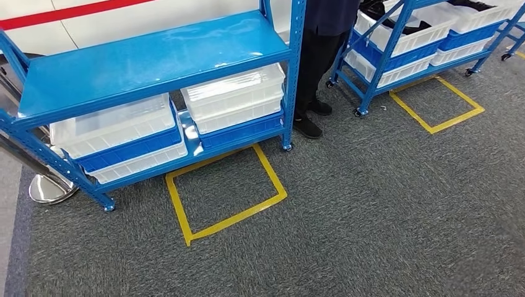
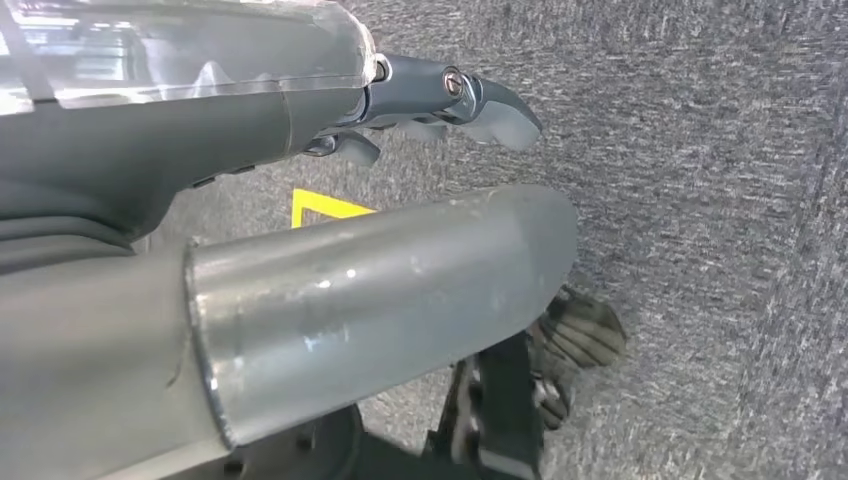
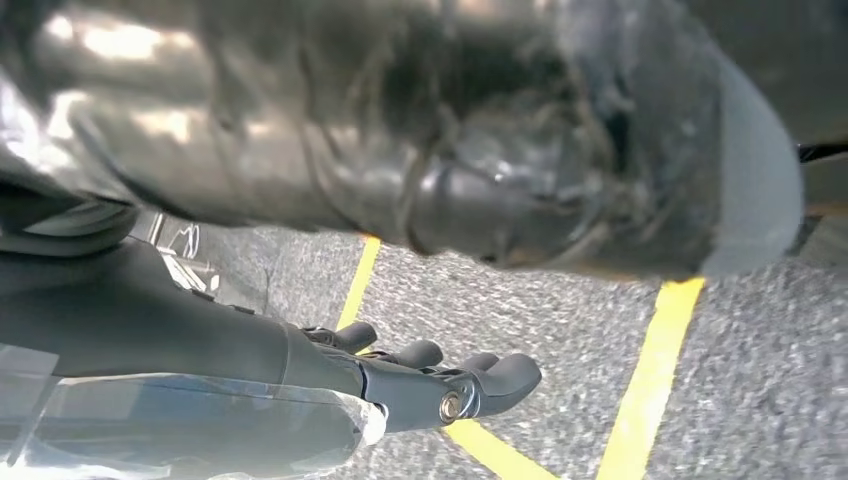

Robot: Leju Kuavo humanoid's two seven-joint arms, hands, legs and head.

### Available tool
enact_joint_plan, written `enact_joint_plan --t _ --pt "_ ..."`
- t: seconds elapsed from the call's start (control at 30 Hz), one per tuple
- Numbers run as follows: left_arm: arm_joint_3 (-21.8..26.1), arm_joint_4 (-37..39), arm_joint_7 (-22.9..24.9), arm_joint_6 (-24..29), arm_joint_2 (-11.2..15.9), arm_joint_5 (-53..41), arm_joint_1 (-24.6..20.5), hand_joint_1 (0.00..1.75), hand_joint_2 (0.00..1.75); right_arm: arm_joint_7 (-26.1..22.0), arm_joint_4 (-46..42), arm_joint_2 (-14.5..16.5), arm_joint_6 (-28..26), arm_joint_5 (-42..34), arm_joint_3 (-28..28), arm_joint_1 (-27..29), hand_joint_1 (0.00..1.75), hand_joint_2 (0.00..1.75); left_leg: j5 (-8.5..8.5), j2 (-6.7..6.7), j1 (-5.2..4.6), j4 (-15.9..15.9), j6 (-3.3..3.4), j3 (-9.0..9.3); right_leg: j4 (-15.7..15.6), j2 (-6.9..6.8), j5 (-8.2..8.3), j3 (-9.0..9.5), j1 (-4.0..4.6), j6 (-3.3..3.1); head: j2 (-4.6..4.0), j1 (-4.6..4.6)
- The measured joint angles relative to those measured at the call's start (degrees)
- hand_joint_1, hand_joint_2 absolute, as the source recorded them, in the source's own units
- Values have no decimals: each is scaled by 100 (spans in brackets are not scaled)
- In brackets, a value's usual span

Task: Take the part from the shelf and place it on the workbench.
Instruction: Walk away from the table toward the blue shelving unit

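Head view shows a blue shelf [image 1: 155,62] with white bins [image 1: 235,96] on grey carpet [image 1: 371,216]. Left hand [image 2: 440,100] and right hand [image 3: 440,375] hang with fingers apart, holding nothing.

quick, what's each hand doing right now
Left hand: open, holding nothing, hanging over the carpet.
Right hand: open, holding nothing.

A blue metal shelf [image 1: 155,59] stands on grey carpet [image 1: 371,216]; its upper deck is bare; the lower level carries clear and white plastic bins [image 1: 232,96] stacked on blue trays [image 1: 241,131]; a yellow tape square [image 1: 223,192] marks the floor just in front; a second blue shelf [image 1: 396,59] stands farther right, loaded with white bins [image 1: 415,37], a tape square [image 1: 436,102] before it too.
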Motion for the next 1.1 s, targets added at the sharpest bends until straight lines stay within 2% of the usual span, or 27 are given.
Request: enact_joint_plan --t 0.03,0.07,0.1,0.13,0.17,0.23,0.3,0.33,0.37,0.4,0.43,0.47,0.53,0.57,0.6,0.7,0.73,0.77,0.8,0.83,0.87,0.9,0.93,1.0,1.03,1.07,1.1 --pt "1 0 1 0 -1 0 15 0 0 0 0 0 1 0 -3 8 0 0 147 5 0 -2 5 -94 0 -14 -64 73 4 4 0 0" --pt "2 0 1 0 -1 0 29 0 0 0 0 0 2 0 -5 15 0 0 402 11 -2 -232 23 -77 -1 -26 -134 158 8 11 0 0" --pt "3 0 2 0 -2 0 43 0 0 0 1 0 2 0 -7 20 0 0 708 27 -7 -622 58 14 -5 -38 -211 248 12 21 0 0" --pt "4 0 2 -2 -2 1 57 0 0 -1 4 1 3 0 -8 31 0 0 913 55 -28 -957 102 135 -15 -50 -286 323 18 40 0 1" --pt "5 0 -1 -4 -2 2 65 0 0 -5 5 2 4 0 -9 35 0 0 1013 80 -59 -1234 152 254 -32 -54 -352 386 19 72 0 0" --pt "8 -1 -6 -12 -2 6 70 0 0 -31 5 3 5 2 -12 23 0 0 910 111 -118 -1396 249 408 -83 -70 -417 506 12 157 0 1" --pt "8 -2 -9 -16 1 9 58 0 0 -67 -1 2 7 4 -14 -21 0 0 801 79 -119 -1504 331 577 115 -75 -296 521 -1 234 0 3" --pt "9 -2 -11 -18 2 9 53 0 0 -80 -2 2 7 5 -14 -32 0 0 753 61 -103 -1569 369 684 398 -56 -168 399 -2 255 0 3" --pt "10 -2 -12 -20 3 9 47 0 0 -87 -3 2 8 6 -15 -40 0 0 709 46 -90 -1628 399 799 760 -30 -64 173 -6 269 0 3" --pt "11 -2 -13 -22 2 9 45 0 0 -87 -4 2 8 7 -16 -41 0 0 656 40 -77 -1675 422 906 1138 -1 -45 -119 -10 275 0 4" --pt "14 -2 -13 -23 2 9 43 0 0 -86 -4 1 9 7 -18 -36 0 0 588 32 -71 -1702 441 1013 1444 18 -148 -416 -10 284 0 4" --pt "17 -2 -12 -24 1 9 45 0 0 -82 -4 1 10 7 -19 -33 0 0 508 17 -67 -1717 447 1122 1633 26 -362 -683 -10 303 0 5" --pt "27 -2 -11 -26 -5 10 60 0 0 -74 -3 -4 15 9 -20 -17 0 0 318 -36 -57 -1727 438 1368 1641 27 -846 -1058 -13 332 0 6" --pt "31 -2 -10 -28 -11 11 70 0 0 -70 -3 -11 19 11 -21 -1 0 0 216 -65 -49 -1727 425 1497 1479 27 -930 -1159 -13 344 0 7" --pt "33 -2 -9 -31 -18 13 82 0 0 -68 -1 -19 22 12 -22 20 0 0 106 -88 -42 -1727 407 1627 1225 26 -789 -1220 -13 344 0 7" --pt "39 -2 2 -33 -30 17 108 0 0 -67 20 -34 31 20 -24 87 0 0 -231 -118 -53 -1728 320 1952 473 24 559 -1256 9 289 0 8" --pt "42 -2 5 -33 -30 17 104 0 0 -66 24 -35 34 26 -24 84 0 0 -297 -119 -65 -1737 278 2045 386 31 812 -1230 18 241 0 7" --pt "43 -3 8 -33 -29 17 89 0 0 -65 22 -35 34 33 -25 67 0 0 -280 -120 -72 -1690 237 2071 378 36 810 -1177 26 188 0 6" --pt "43 -4 10 -33 -25 17 64 0 0 -65 19 -34 34 40 -26 48 0 0 -180 -110 -71 -1533 205 2018 353 44 759 -1103 18 138 1 5" --pt "44 -5 9 -33 -24 18 41 0 0 -66 15 -34 32 49 -27 38 0 0 -1 -93 -67 -1237 178 1869 301 43 703 -1014 8 90 1 5" --pt "44 -6 9 -34 -25 19 24 0 0 -67 13 -34 27 59 -28 35 0 0 167 -72 -58 -845 155 1621 241 37 649 -905 1 55 1 4" --pt "45 -7 9 -34 -26 20 16 0 0 -68 11 -35 24 69 -30 31 0 0 229 -49 -48 -453 131 1344 176 37 587 -775 -4 29 1 3" --pt "45 -6 9 -34 -30 21 21 0 0 -68 11 -37 21 79 -32 33 0 0 146 -27 -40 -158 107 1079 118 39 515 -637 0 14 0 2" --pt "46 -6 10 -33 -29 21 49 0 0 -68 11 -37 21 89 -36 34 0 0 -417 -8 -32 50 89 656 27 55 348 -342 4 11 0 2" --pt "47 -6 11 -33 -28 20 64 0 0 -68 11 -37 21 91 -37 37 0 0 -723 -1 -31 -13 92 511 -3 62 259 -192 4 16 0 2" --pt "47 -6 10 -33 -28 19 78 0 0 -68 11 -37 21 91 -39 42 0 0 -904 5 -31 -168 102 400 -21 66 165 -42 5 22 0 2" --pt "47 -6 9 -32 -28 18 90 0 0 -68 11 -37 20 92 -41 44 0 0 -851 10 -33 -405 119 320 -28 68 65 103 5 31 0 2"
